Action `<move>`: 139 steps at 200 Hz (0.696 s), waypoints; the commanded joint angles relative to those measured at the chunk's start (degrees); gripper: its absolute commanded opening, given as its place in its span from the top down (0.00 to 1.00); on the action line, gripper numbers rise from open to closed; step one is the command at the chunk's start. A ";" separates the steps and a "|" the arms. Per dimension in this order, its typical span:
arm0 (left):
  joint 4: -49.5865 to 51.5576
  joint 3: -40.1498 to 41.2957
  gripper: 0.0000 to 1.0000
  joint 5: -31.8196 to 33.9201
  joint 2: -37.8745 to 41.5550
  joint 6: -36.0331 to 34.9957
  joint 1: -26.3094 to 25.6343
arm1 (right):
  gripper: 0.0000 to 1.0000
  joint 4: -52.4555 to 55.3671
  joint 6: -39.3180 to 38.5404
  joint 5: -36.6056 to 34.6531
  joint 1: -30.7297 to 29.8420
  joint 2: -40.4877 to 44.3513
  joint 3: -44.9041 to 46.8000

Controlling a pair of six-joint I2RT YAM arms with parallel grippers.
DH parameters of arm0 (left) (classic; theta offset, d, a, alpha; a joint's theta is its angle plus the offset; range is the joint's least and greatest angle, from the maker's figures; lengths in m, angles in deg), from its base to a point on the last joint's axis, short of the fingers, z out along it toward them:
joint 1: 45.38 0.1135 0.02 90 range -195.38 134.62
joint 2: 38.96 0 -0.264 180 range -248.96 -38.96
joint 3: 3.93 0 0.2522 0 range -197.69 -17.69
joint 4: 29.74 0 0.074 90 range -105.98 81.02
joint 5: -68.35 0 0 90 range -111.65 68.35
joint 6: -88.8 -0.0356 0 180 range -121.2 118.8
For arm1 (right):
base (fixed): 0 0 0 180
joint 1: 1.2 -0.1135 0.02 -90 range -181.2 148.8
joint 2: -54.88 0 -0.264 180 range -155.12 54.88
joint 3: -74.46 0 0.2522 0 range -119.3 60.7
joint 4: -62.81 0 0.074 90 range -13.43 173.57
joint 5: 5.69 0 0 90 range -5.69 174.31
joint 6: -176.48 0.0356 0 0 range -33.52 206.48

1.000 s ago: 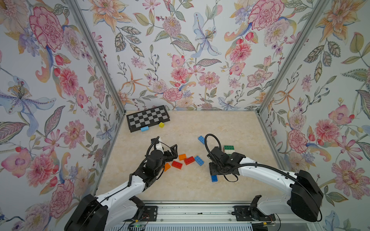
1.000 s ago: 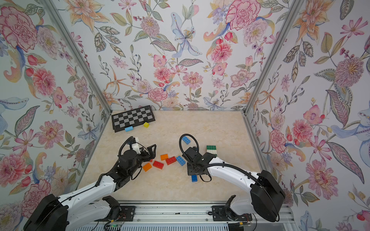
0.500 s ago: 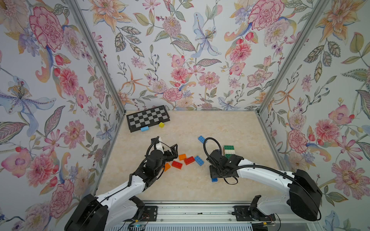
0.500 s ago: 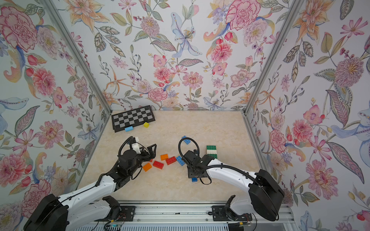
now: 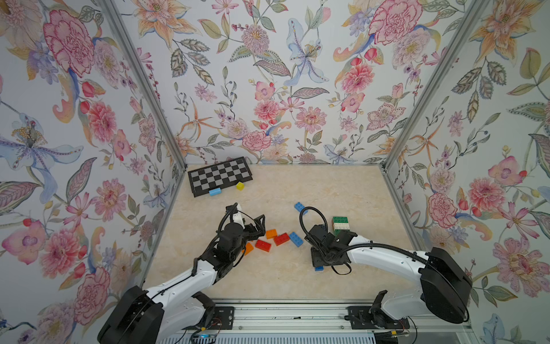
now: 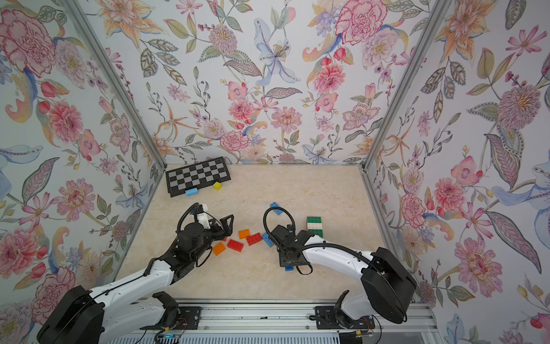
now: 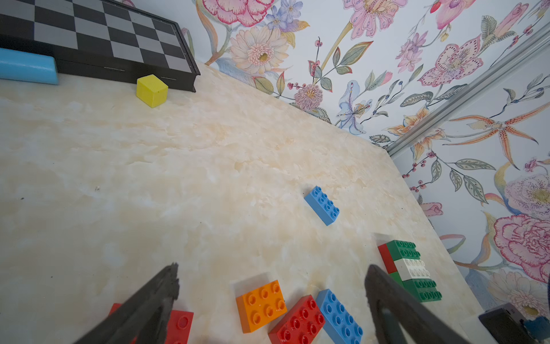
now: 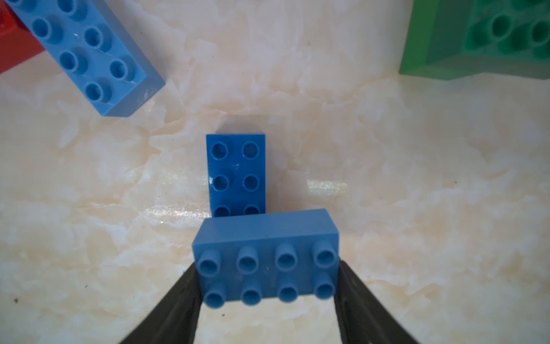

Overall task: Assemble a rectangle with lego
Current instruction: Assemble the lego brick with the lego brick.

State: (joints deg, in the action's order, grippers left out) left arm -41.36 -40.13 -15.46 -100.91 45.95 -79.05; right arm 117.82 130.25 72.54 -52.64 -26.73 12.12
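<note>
In the right wrist view my right gripper (image 8: 266, 297) is shut on a blue lego brick (image 8: 266, 256), gripped by its short ends and lifted off the table. Just beyond it a darker blue brick (image 8: 236, 174) lies flat. In a top view the right gripper (image 5: 320, 259) covers both, and only a blue edge (image 5: 319, 268) shows. My left gripper (image 7: 272, 274) stands open and empty above the loose orange (image 7: 262, 305), red (image 7: 297, 323) and light blue (image 7: 339, 317) bricks. A green-and-white stack (image 5: 340, 223) stands behind the right gripper.
A chessboard (image 5: 220, 175) lies at the back left with a blue cylinder (image 5: 215, 192) and a yellow cube (image 5: 240, 186) in front of it. One more blue brick (image 5: 299, 206) lies mid-table. Walls close in the back and both sides.
My right gripper has moved down with its blue brick, coming over the darker blue brick. The left arm has not moved.
</note>
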 commanded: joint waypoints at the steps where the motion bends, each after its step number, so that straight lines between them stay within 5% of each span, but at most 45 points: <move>1: -0.98 -0.59 0.01 -0.07 -0.36 0.05 0.79 | 0.83 0.50 0.18 0.12 0.56 -1.27 -0.52; 139: -1.24 -0.42 0.01 -0.40 -0.27 -0.31 0.84 | 0.82 -0.56 1.98 0.69 1.46 -2.06 -0.91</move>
State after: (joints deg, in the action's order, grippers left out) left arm -41.36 -40.13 -15.46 -100.91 45.95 -79.05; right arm 116.75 130.51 73.37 -51.35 -27.88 12.05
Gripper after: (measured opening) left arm 0.989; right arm 0.673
